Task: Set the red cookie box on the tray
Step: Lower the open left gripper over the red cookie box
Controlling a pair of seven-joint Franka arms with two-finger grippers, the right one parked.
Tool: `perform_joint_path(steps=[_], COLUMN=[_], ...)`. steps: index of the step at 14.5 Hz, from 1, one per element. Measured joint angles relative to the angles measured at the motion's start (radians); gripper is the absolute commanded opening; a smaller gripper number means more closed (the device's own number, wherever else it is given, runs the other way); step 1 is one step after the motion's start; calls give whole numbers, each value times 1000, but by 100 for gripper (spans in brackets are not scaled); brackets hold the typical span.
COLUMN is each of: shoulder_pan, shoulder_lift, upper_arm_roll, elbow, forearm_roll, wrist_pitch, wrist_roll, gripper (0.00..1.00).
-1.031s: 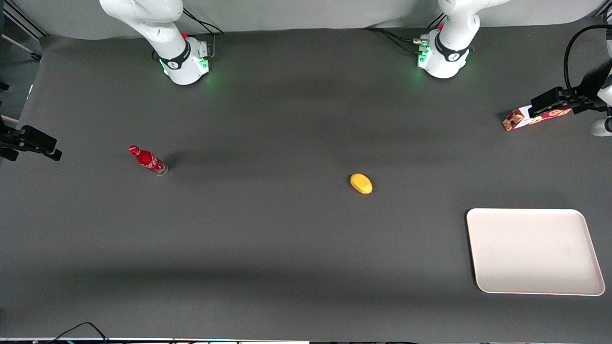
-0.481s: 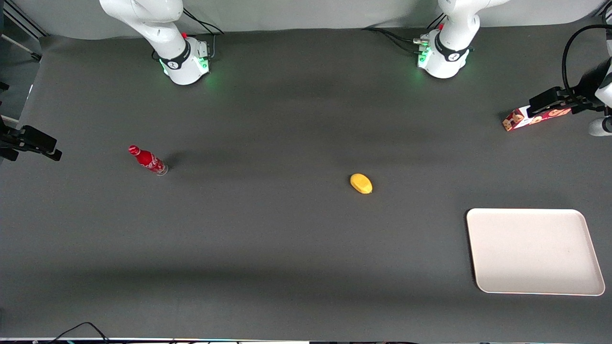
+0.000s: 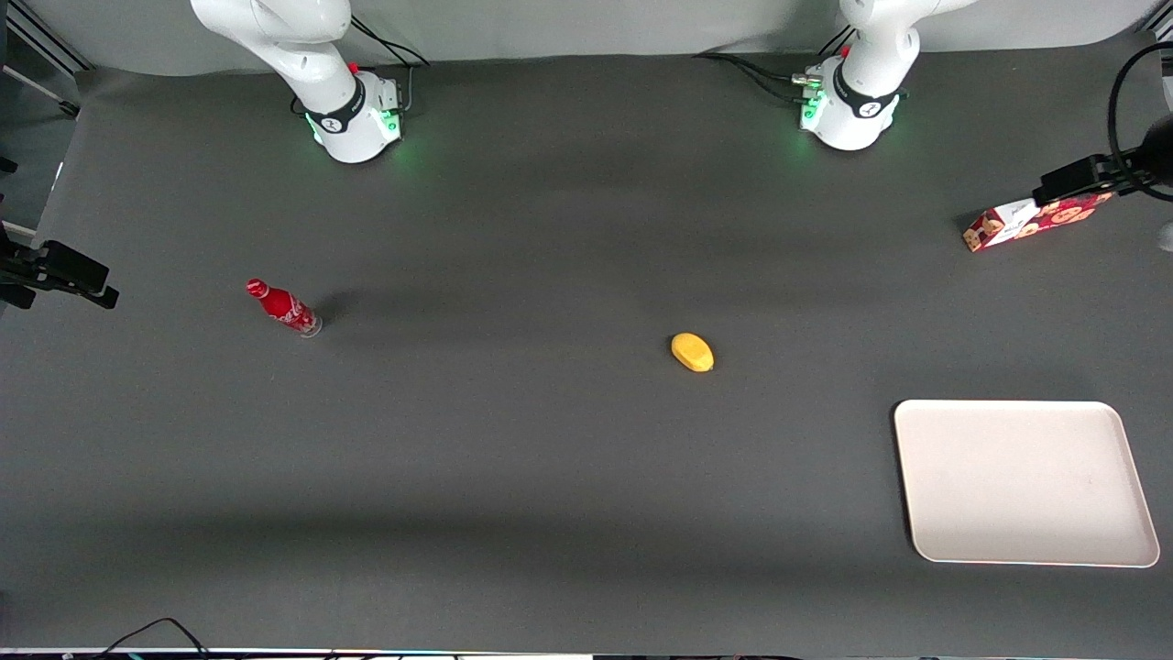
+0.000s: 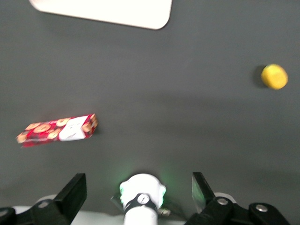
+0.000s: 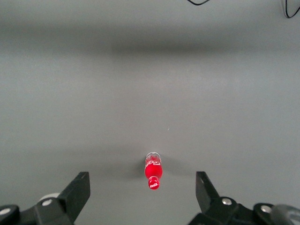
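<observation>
On the dark grey table [image 3: 550,458] we find the gripper [image 4: 138,185] hanging in the air with its fingers [image 4: 75,190] spread wide and holding nothing. Below it lies the red cookie box [image 4: 57,130], flat on the cloth (white label panel up). The cream-white tray [image 3: 1022,481] sits well apart from both, nearer the front camera, with a yellow lemon [image 3: 692,352] off toward the parked arm's end.

dark-red cookie box [image 4: 57,130], cream-white tray [image 3: 1025,483], black pincer [image 4: 138,190]

A wide table [image 3: 513,458] with a dark grey matte cover fills almost the whole scene. At its edge farthest from the front camera hangs a light grey backdrop [image 3: 586,27]. The light is soft, with weak shadows.
</observation>
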Motion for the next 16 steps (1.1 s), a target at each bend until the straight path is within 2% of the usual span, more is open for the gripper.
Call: perform_joint_path(steps=[3, 8, 12, 16], shoulder_pan=[2, 8, 10, 14], shoulder_lift=[-26, -133, -152, -179], upper_arm_roll=[88, 232, 349, 435], elbow=[-6, -134, -237, -375], forearm_roll=[49, 117, 125, 171], wrist_pitch=[-62, -47, 36, 168], wrist_roll=[136, 335, 362, 314], gripper=[100, 100, 100, 100])
